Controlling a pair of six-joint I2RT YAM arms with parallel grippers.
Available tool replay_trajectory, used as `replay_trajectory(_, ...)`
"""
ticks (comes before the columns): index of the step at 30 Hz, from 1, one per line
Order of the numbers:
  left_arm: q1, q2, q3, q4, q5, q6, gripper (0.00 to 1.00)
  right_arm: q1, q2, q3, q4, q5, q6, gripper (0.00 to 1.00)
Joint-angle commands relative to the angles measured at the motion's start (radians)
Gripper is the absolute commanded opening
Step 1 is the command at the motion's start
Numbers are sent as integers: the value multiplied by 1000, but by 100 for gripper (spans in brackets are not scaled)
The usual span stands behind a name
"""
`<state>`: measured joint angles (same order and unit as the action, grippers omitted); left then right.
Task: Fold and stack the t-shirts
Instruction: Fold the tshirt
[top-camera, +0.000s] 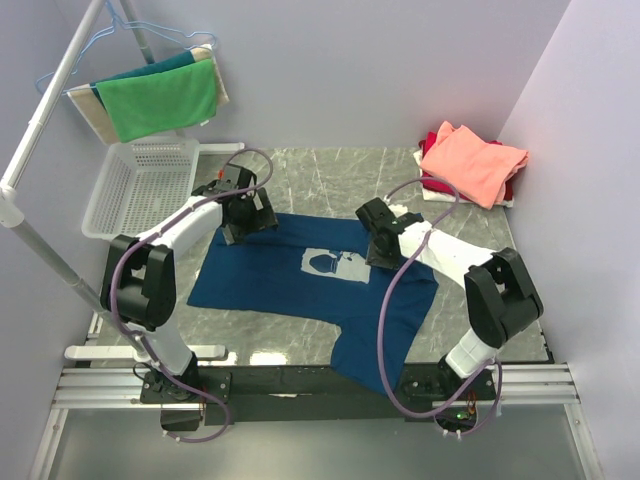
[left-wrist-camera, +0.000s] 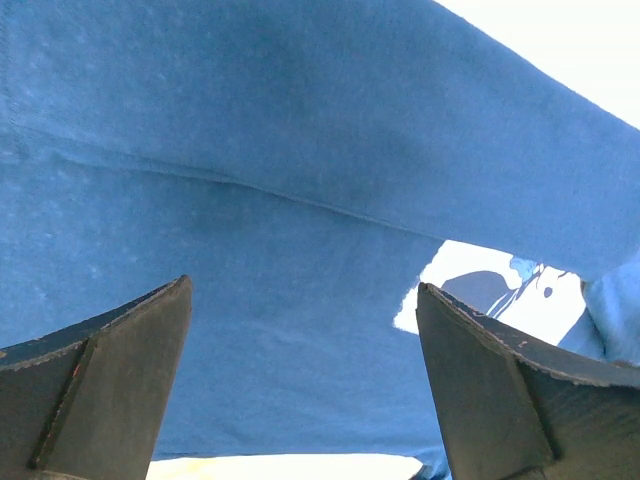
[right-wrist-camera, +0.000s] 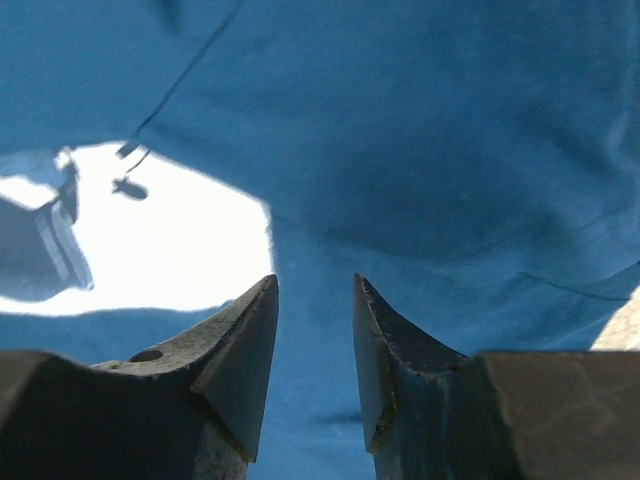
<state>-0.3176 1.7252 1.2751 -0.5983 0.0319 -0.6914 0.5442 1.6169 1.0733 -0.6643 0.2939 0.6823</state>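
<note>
Left hand (left-wrist-camera: 305, 300) is held wide apart, right hand (right-wrist-camera: 313, 300) narrowly apart, both over the dark navy-blue cotton t-shirt (top-camera: 265, 280) on the grey marble worktop (top-camera: 330, 170).

Matt navy cloth t-shirt (top-camera: 270, 275) on glossy marble-look table (top-camera: 330, 178).

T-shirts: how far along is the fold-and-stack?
Done: salmon-pink t-shirt lies folded on a red t-shirt in the far right corner. In hand: navy t-shirt lies partly folded, print up, with the left end effector and right end effector close over it, both open and gripping nothing. Remaining: finish folding the navy one and add it to the pile.
</note>
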Motion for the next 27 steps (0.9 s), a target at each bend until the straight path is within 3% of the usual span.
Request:
replay_trajectory(1,0,-16,-23,35,40,29,99,-46,32,39,8,39,-6,44)
replay_trajectory(18,0,30,3,26,28,70,99,-88,153,115,-63,21,-44,46)
replay_trajectory(26,0,39,27,3,8,90,99,-127,230,177,-86,-6,-72,28)
replay_trajectory(27,0,40,33,2,7,93,99,-130,232,185,-89,-7,-73,22)
